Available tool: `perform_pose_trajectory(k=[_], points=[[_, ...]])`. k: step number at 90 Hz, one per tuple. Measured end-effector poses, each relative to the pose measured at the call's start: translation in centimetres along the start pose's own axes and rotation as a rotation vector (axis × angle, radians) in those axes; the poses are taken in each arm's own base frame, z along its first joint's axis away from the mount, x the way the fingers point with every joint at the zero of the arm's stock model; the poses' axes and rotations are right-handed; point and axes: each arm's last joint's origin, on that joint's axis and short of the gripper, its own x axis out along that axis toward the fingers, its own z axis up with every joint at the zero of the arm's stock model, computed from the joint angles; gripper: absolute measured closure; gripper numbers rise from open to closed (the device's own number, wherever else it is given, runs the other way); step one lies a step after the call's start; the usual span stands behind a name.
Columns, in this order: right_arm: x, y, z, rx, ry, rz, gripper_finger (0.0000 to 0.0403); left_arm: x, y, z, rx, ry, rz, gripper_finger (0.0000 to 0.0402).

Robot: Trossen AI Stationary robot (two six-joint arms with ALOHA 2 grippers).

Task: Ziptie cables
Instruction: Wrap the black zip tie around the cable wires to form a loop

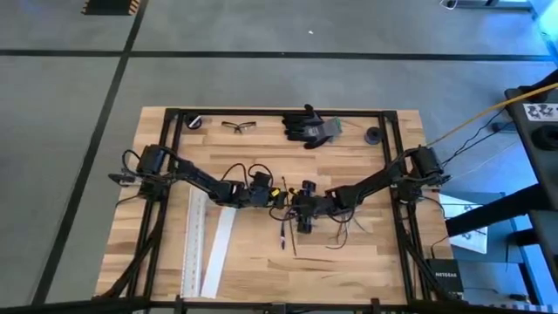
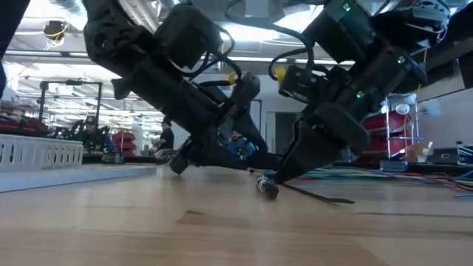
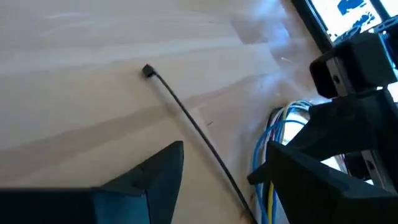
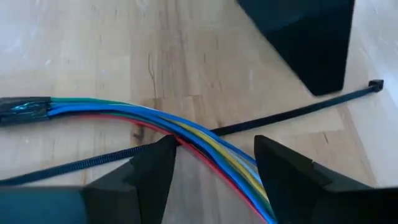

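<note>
Right gripper (image 4: 211,171), fingers spread and holding nothing, straddles the cables (image 4: 186,134) over a black ziptie (image 4: 298,112); left gripper (image 3: 217,180) hovers open, best gripping the tie's free end squarely.

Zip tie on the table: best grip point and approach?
Grip the zip tie on its free stretch toward the square head, clear of where the cables cross over it. It lies flat and thin on the table, so come straight down with fingers across its width.

I see the cables (image 4: 186,134) lying across the ziptie (image 4: 292,112) mid-worktop (image 1: 349,262), between both grippers; glasses (image 1: 237,126) and gloves (image 1: 309,127) lie far behind.
</note>
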Motion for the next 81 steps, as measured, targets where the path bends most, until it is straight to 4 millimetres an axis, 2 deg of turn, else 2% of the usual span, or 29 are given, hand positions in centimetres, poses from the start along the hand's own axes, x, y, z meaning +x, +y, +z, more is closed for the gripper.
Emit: perform_pose_trajectory(k=[21, 32, 50, 64, 81], points=[[0.0, 0.0, 0.0, 0.001, -0.008, -0.023, 0.0196, 0.7, 0.3, 1.0, 0.048, -0.012, 0.015, 0.0188], [-0.3, -0.1, 0.1, -0.006, 0.019, -0.032, 0.0196, 1.1, 0.1, 1.7, 0.044, 0.053, -0.022, 0.0188], [-3.3, -0.5, 2.3, -0.029, 0.081, -0.07, 0.0196, 1.4, -1.3, 3.1, 0.112, 0.156, -0.035, 0.0188], [-4.8, -1.8, 2.0, -0.042, 0.085, -0.206, 0.0196, 1.1, -1.0, 4.5, 0.172, 0.181, 0.031, 0.0188], [-3.3, -5.1, -0.3, 0.1, 0.012, -0.233, 0.0196, 1.5, 0.0, 5.6, 0.174, 0.174, 0.069, 0.0188]])
